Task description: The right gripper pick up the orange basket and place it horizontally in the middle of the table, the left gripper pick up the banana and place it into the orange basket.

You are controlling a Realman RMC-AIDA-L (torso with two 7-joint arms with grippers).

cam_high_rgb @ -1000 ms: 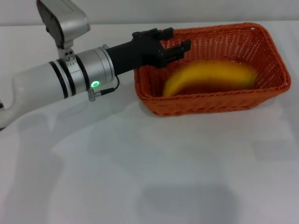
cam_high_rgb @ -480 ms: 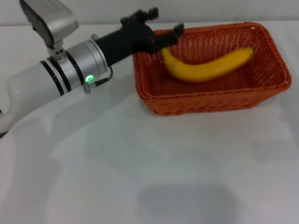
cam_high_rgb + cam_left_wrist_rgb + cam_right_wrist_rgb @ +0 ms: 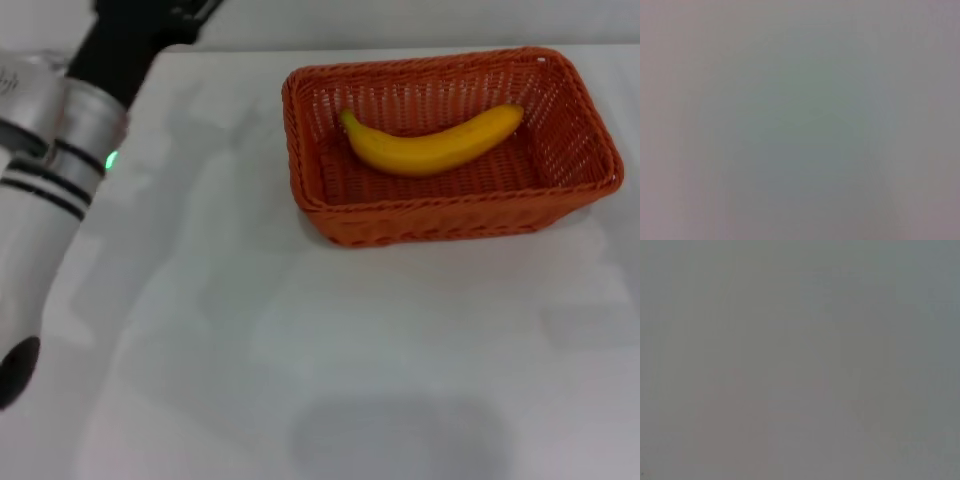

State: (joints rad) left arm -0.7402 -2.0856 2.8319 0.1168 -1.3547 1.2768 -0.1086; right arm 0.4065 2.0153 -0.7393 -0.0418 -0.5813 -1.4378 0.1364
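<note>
Left gripper (image 3: 185, 12) apart; banana (image 3: 432, 143) lies along basket (image 3: 440, 215).

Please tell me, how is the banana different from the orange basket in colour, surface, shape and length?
The banana is yellow and smooth; the orange basket is orange and woven. The banana is a curved solid fruit; the basket is a rectangular open container with sloping sides. The banana is shorter and lies inside the basket, which rests on the table. Both lie lengthwise across the head view, and no claw touches either.
</note>
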